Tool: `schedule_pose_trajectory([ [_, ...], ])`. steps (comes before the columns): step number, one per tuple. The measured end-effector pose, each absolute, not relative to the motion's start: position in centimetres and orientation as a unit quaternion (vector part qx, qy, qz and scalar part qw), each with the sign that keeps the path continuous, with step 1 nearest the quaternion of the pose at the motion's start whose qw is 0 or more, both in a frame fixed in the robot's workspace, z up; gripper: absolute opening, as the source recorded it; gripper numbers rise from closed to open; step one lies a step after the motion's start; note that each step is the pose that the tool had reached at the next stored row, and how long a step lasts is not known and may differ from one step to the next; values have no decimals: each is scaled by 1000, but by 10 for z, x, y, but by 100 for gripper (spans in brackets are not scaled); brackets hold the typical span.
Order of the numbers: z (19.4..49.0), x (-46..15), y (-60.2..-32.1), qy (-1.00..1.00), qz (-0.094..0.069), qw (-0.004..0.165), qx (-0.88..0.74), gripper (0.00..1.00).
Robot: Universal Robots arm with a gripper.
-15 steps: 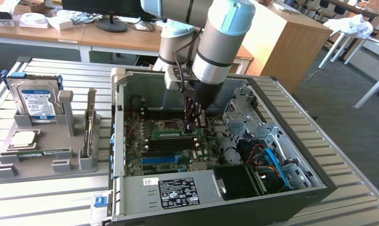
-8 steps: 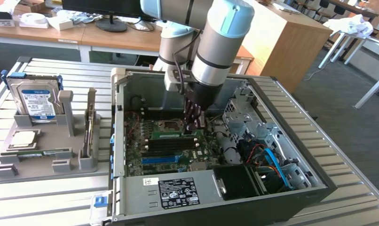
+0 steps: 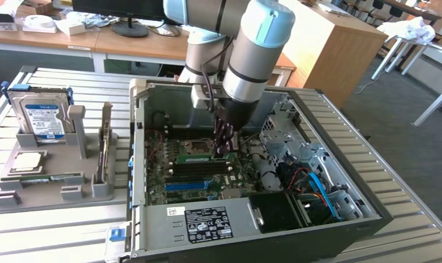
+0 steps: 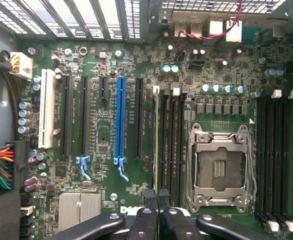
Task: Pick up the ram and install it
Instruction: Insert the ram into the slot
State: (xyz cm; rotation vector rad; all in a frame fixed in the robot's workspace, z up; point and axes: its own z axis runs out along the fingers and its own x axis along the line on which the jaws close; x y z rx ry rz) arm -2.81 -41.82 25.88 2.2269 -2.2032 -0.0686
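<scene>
The ram (image 4: 156, 135) stands on edge in a memory slot of the motherboard (image 4: 101, 130), beside the open CPU socket (image 4: 220, 167). In the exterior view it is a green strip (image 3: 200, 159) low inside the open computer case (image 3: 206, 230). My gripper (image 4: 156, 197) is shut, its black fingertips (image 4: 149, 200) closed on one end of the ram, in line with it. In the exterior view the gripper (image 3: 227, 149) reaches straight down into the case.
A grey holder (image 3: 52, 189) on the exterior view's left carries a hard drive (image 3: 41, 115), a silver CPU chip (image 3: 27, 160) and a second green stick (image 3: 45, 177). Case walls, cables (image 3: 316, 183) and a drive cage (image 3: 279, 137) crowd the arm. Card slots, one of them blue (image 4: 119, 120), lie beside the ram.
</scene>
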Motion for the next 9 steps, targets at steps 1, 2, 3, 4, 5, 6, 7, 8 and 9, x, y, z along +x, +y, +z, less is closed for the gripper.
schedule_pose_trajectory([
  [1,259,-28,-418,-703,-22,4,711,11],
  [2,258,-28,-418,-703,-22,4,711,11],
  [3,258,-28,-418,-703,-22,4,711,11],
  [4,258,-28,-418,-703,-22,4,711,11],
  [5,258,-28,-418,-703,-22,4,711,11],
  [6,258,-28,-418,-703,-22,4,711,11],
  [7,257,-28,-418,-703,-22,4,711,11],
  [8,256,-28,-418,-703,-22,4,711,11],
  [9,256,-28,-418,-703,-22,4,711,11],
])
